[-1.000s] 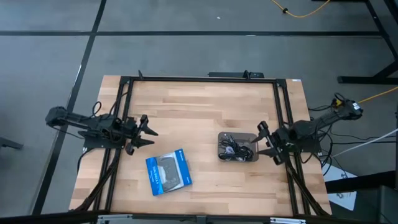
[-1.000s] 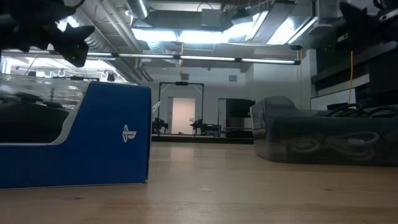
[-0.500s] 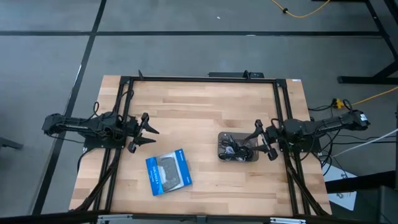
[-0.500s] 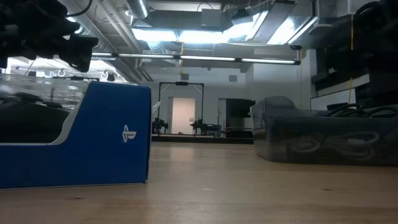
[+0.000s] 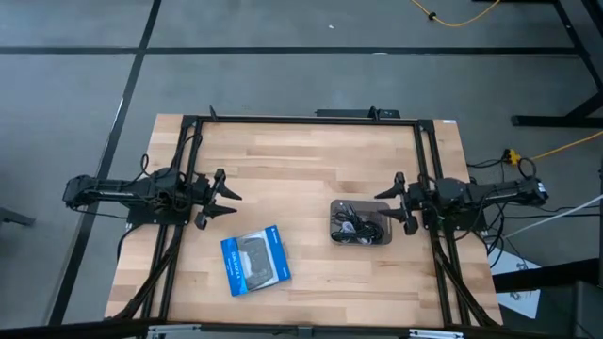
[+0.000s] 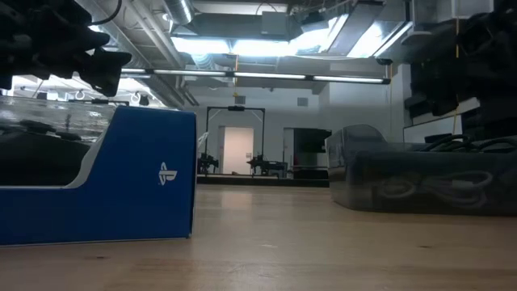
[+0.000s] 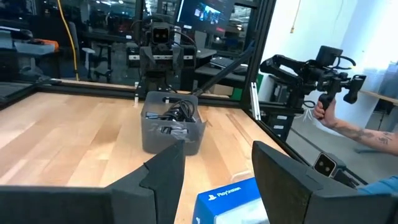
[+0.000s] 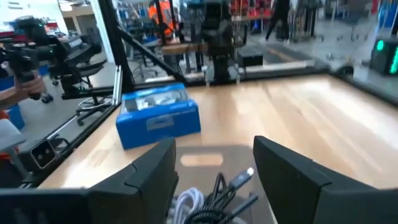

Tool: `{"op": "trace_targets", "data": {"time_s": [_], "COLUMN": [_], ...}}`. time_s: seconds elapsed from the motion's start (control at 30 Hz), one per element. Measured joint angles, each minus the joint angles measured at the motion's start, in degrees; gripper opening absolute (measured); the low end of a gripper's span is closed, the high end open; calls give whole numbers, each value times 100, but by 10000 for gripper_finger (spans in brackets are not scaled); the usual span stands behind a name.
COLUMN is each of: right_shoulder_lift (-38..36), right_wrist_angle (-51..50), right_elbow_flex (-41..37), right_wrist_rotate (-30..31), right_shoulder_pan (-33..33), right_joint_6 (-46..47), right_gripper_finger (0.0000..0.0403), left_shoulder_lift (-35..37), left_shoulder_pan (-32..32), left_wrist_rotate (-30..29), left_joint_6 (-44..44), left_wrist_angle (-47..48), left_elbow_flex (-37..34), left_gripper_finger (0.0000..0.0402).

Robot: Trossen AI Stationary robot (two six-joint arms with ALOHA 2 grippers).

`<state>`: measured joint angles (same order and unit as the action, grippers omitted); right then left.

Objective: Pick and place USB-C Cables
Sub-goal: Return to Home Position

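Observation:
Several black and silvery-grey USB-C cables (image 5: 354, 224) lie coiled in a small grey bin (image 5: 361, 237) right of the table's middle; they also show in the left wrist view (image 7: 176, 112) and the right wrist view (image 8: 211, 196). My right gripper (image 5: 400, 202) is open just right of the bin, above its right end. My left gripper (image 5: 226, 201) is open and empty at the table's left, a little above the blue package (image 5: 255, 261).
The blue-and-grey package (image 6: 97, 178) lies near the front edge, left of centre. A dark frame (image 5: 301, 120) runs around the table top. A yellow cord (image 5: 452, 19) lies on the floor beyond. A person's hand (image 7: 328, 109) holds a controller off the table.
My right gripper has gone toward the table's far edge and a little left, then settled level beside the bin's right end, staying open. My left gripper has shifted slightly toward the far edge. The cables and bin have kept still.

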<state>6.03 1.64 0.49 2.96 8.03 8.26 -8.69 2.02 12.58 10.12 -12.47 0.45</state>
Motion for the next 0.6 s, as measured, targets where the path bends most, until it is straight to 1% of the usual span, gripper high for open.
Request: {"op": "trace_targets", "data": {"time_s": [0.1, 0.2, 0.4, 0.6], "right_shoulder_lift": [-196, -285, -269, -269], "right_wrist_angle": [14, 14, 12, 10], "right_elbow_flex": [0, 0, 0, 0], "right_wrist_rotate": [0, -1, -153, -153], "right_shoulder_pan": [0, 0, 0, 0], "right_joint_6": [-256, -244, 661, 802], "right_gripper_finger": [220, 220, 220, 220], "left_shoulder_lift": [0, -3, -2, -2], "left_shoulder_pan": [-4, -4, -4, -4], "left_wrist_rotate": [0, 45, 0, -2], "left_joint_6": [-1, -1, -8, -14], "left_wrist_angle": [18, 147, 140, 138], "left_elbow_flex": [0, 0, 0, 0], "left_gripper_finger": [179, 179, 179, 179]}}
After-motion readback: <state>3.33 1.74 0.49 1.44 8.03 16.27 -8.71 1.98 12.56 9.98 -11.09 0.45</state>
